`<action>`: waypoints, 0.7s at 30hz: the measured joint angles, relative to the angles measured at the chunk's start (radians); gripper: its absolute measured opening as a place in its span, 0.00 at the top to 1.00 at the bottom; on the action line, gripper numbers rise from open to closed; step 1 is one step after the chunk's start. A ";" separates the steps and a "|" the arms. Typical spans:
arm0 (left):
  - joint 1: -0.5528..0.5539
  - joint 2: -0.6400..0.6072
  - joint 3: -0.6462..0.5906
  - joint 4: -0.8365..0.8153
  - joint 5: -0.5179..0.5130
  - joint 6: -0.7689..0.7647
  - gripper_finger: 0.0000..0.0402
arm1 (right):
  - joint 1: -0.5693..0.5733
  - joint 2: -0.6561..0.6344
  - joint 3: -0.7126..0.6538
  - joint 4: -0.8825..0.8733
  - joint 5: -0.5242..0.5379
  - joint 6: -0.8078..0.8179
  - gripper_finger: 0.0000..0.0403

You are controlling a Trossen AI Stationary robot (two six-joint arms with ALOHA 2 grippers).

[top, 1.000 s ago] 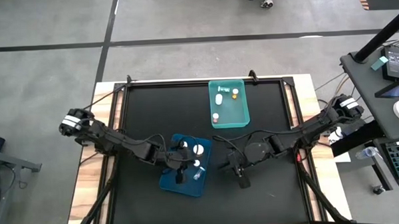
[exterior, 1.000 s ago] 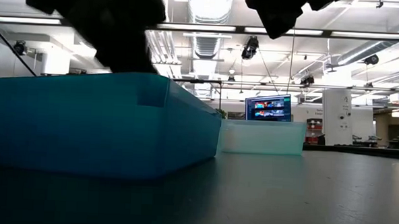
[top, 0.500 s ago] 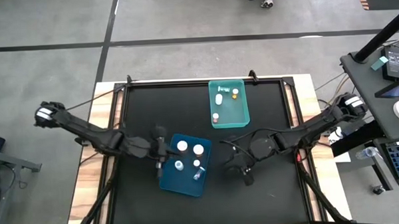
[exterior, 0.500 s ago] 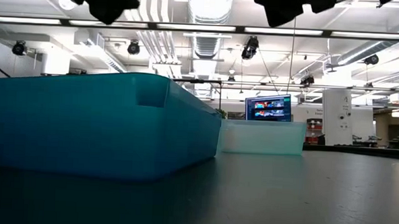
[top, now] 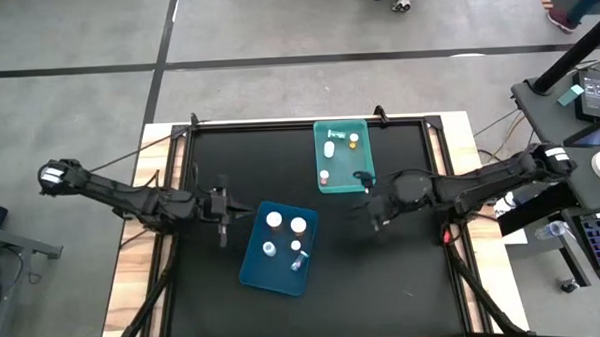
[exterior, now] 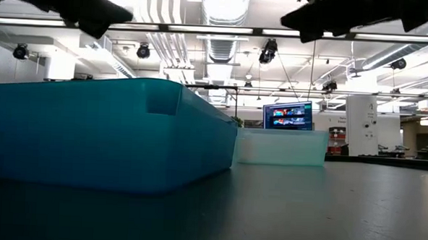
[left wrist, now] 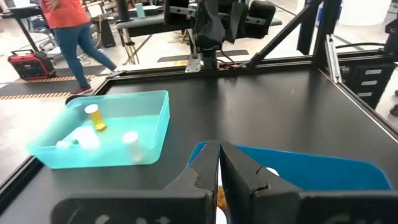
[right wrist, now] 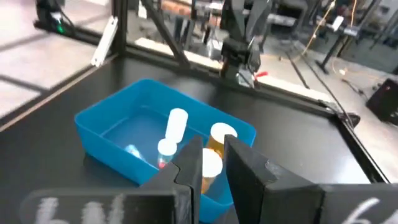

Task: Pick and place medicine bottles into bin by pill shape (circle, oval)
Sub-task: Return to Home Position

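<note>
On either side of the blue bin point(top: 254, 272), left gripper point(left wrist: 219, 149) hung clenched, empty; right gripper point(right wrist: 212, 147) slightly parted, empty.

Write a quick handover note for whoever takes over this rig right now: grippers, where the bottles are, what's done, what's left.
Left gripper: shut, empty, above the mat beside the blue bin.
Right gripper: open, empty, above the mat near the teal bin.
Bottles: five in the blue bin, at least three in the teal bin; none shows loose on the mat.
Done: sorting looks finished.
Left: probably only parking both arms.
</note>
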 joint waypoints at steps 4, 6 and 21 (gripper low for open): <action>0.006 -0.076 -0.065 0.008 0.000 -0.008 1.00 | -0.040 -0.097 -0.098 0.080 -0.037 0.030 0.85; 0.006 -0.117 -0.090 0.017 0.000 -0.025 1.00 | -0.049 -0.149 -0.144 0.089 -0.038 0.036 0.85; 0.008 -0.377 -0.293 0.033 -0.021 -0.078 1.00 | -0.064 -0.536 -0.391 0.094 -0.038 0.083 0.85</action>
